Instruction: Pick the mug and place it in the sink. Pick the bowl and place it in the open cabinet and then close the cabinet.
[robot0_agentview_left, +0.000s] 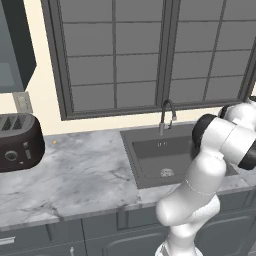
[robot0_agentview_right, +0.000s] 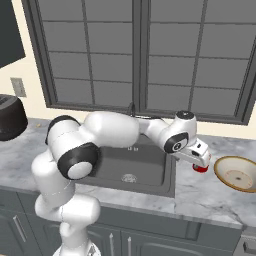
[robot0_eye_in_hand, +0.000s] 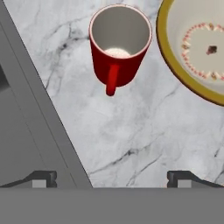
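The red mug (robot0_eye_in_hand: 118, 48) stands upright on the marble counter, white inside, its handle (robot0_eye_in_hand: 111, 81) pointing toward the hand. My gripper (robot0_eye_in_hand: 111, 179) hovers over the counter short of the mug, open wide, nothing between its fingertips (robot0_eye_in_hand: 41, 178). In the right base view the hand (robot0_agentview_right: 197, 152) covers most of the mug (robot0_agentview_right: 201, 169). The tan bowl (robot0_eye_in_hand: 197, 48) sits just beside the mug, to its right (robot0_agentview_right: 239, 173). The dark sink (robot0_agentview_right: 130, 167) lies left of the mug, its rim (robot0_eye_in_hand: 39, 109) crossing the hand view. The wall cabinet (robot0_agentview_left: 15, 45) hangs at upper left.
A dark toaster (robot0_agentview_left: 20, 142) stands on the counter's left end below the cabinet. The gooseneck faucet (robot0_agentview_left: 167, 117) rises behind the basin (robot0_agentview_left: 165, 157), under a large window. Bare marble (robot0_agentview_left: 85, 170) stretches between toaster and sink. Low drawers run under the counter edge.
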